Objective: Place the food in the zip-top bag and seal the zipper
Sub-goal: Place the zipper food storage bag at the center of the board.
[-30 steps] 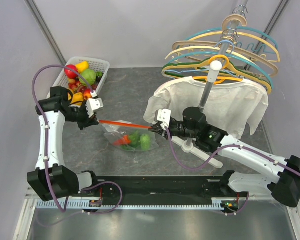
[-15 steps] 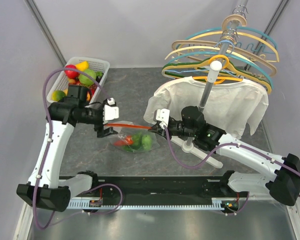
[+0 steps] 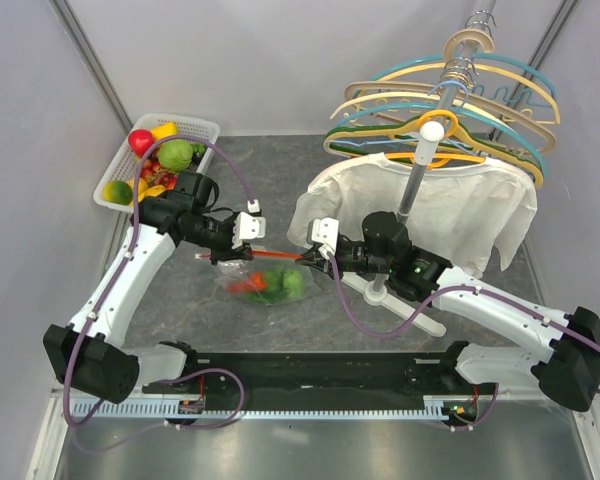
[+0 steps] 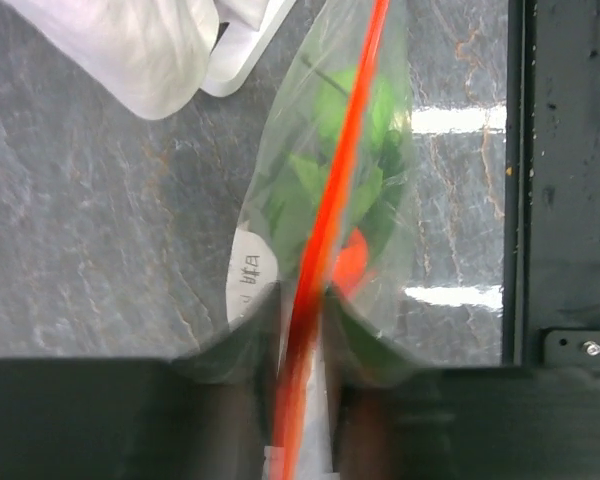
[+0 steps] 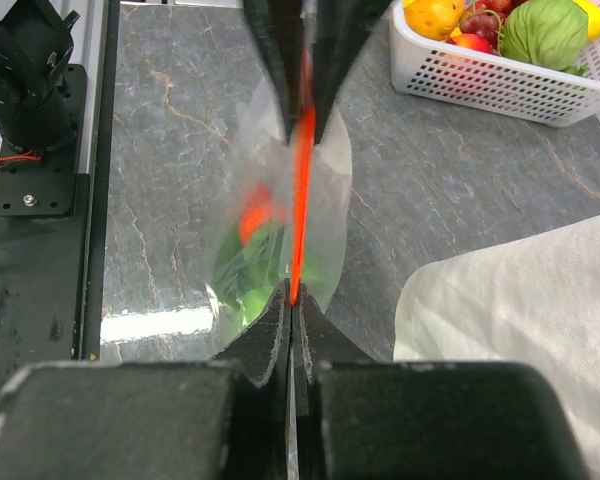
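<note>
The zip-top bag (image 3: 252, 292) hangs over mid-table with green and orange food (image 3: 276, 283) inside it. Its zipper (image 3: 272, 255), a red-orange strip, is stretched between both grippers. My right gripper (image 3: 304, 257) is shut on the strip's right end; in the right wrist view the zipper (image 5: 301, 190) runs straight into the pinched tips of that gripper (image 5: 293, 298). My left gripper (image 3: 230, 253) straddles the strip near its left part. In the left wrist view the zipper (image 4: 346, 140) passes between the fingers of this gripper (image 4: 300, 300), which are blurred, and a narrow gap shows beside it. The food (image 4: 320, 175) shows through the plastic.
A white lattice basket (image 3: 202, 126) with more toy fruit (image 3: 176, 153) stands at the back left. A hanger rack (image 3: 450, 90) with a white shirt (image 3: 460, 215) fills the right; its stand base (image 3: 405, 310) lies just in front of my right forearm.
My left arm has swung right, from the strip's far-left end toward the right gripper. Its jaws let go of the strip, spread wide, then narrowed around it. The right gripper kept still.
</note>
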`<state>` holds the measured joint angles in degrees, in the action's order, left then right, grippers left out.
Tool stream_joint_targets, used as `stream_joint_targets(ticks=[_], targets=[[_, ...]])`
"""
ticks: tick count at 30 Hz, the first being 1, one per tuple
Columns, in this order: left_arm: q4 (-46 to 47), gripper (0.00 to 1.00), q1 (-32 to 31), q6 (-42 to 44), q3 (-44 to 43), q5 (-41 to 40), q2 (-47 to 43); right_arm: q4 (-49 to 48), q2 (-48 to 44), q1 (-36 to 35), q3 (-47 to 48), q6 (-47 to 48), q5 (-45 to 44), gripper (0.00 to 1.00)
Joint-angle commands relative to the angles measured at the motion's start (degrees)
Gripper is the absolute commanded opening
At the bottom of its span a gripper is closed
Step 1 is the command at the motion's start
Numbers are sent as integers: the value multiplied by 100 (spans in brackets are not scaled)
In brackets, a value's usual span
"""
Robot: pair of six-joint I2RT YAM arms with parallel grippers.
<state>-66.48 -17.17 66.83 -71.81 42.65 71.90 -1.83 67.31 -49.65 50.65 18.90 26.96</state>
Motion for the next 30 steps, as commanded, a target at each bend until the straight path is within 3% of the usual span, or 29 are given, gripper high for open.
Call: stream_joint_targets(ticks=[1,3,4,5,9,10,16,20,26,30], targets=[[91,2,46,-91,-122,-248,-36,-143,2,-1,234,35,152,0],[-14,2,187,-38,-446,-240,-1,-108,19,-1,243,18,152,3],[-6,2,388,-90,-596,-240,104,-99,19,-1,252,18,152,9],[-6,2,494,-117,-989,-249,183,-81,28,-1,252,0,134,31],[38,2,715,-336,-2107,-424,877,-116,54,-1,234,-192,-15,77],[108,2,706,-555,-2483,-459,1009,-134,54,-1,234,-254,-111,98],[468,2,697,-900,-3891,-1056,2327,-90,81,-1,322,-299,-191,98],[636,2,689,-751,-3877,-1348,2654,24,28,-10,322,-290,-226,98],[1172,2,259,-268,-1287,-1286,1750,147,-157,-1,208,-360,-200,98],[1462,2,-434,-108,558,-1619,924,165,-157,-1,208,-448,-200,98]])
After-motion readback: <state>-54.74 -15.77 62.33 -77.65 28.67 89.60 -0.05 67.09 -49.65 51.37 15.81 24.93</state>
